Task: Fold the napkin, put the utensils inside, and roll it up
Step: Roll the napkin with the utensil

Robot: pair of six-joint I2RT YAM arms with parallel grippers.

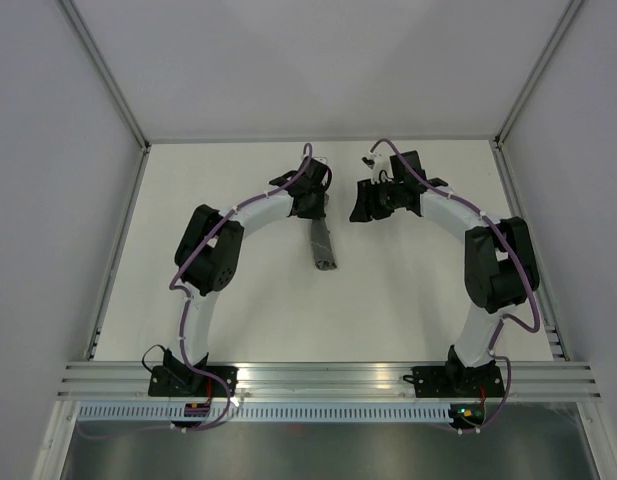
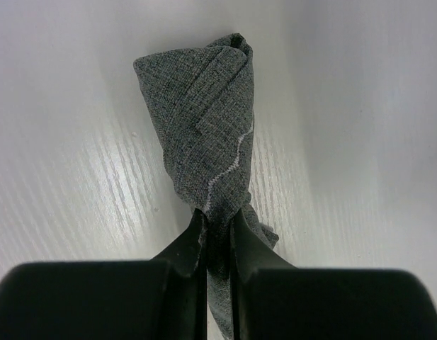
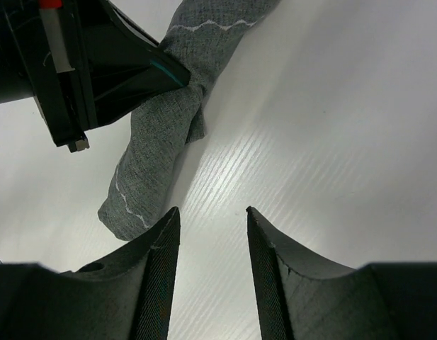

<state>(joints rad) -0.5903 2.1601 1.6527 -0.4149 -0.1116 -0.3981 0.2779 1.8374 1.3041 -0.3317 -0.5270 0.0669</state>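
Your left fingers (image 2: 184, 253) pinch the rolled napkin (image 2: 204, 120) mid-frame on the tabletop (image 2: 360, 142) — your right fingers (image 3: 158, 269) stand apart, empty, near its end.

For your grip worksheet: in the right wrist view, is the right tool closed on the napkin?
No, the right tool stands open over the table, the napkin beside it.
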